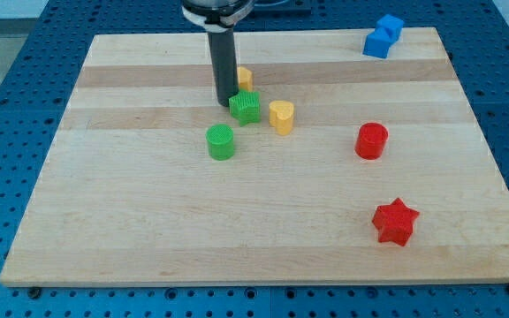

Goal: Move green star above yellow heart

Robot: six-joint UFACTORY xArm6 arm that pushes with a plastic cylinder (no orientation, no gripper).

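The green star lies near the board's upper middle, just left of the yellow heart and slightly higher. My tip is at the star's left edge, touching or nearly touching it. The dark rod rises from there toward the view's top.
A green cylinder sits below-left of the star. A yellow block is partly hidden behind the rod. A red cylinder and a red star lie at the right. A blue block is at the top right. The wooden board has edges all round.
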